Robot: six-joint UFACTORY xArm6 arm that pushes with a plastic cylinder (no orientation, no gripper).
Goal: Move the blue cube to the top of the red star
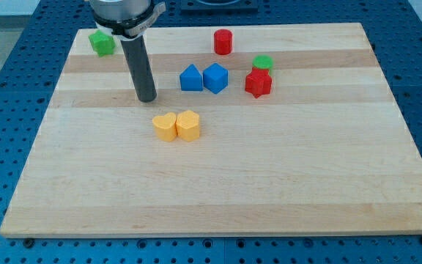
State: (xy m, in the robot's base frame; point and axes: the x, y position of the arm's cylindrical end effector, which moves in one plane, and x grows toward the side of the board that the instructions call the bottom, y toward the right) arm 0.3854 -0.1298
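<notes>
Where the pale wooden desk [218, 191] fills the view, eight small coloured blocks and one dark rod are recorded.

Item 1: blue cube [215, 78], upper middle of the desk, touching or nearly touching the blue block with a peaked top [190, 78] on its left in the view.

Item 2: red star-shaped block [258, 83], just to the view's right of the blue cube, a narrow strip of wood between them.

Item 3: green round block [262, 63], directly above the red star in the view and seemingly touching it, partly hidden behind it.

Item 4: red cylinder-like block [223, 42], near the view's top edge, apart from the others.

Item 5: green block [102, 43], top left corner of the desk, exact shape unclear.

Item 6: two yellow blocks side by side below the blue pair, the heart-like yellow block [165, 127] touching the hexagonal yellow block [188, 125].

Item 7: my tip [146, 99], the lower end of the straight dark rod, rests on the desk to the view's left of the blue pair, well apart from the blue cube, with the peaked blue block between them. It touches no block. The arm carries no hand, so no spread or pinch applies.
</notes>
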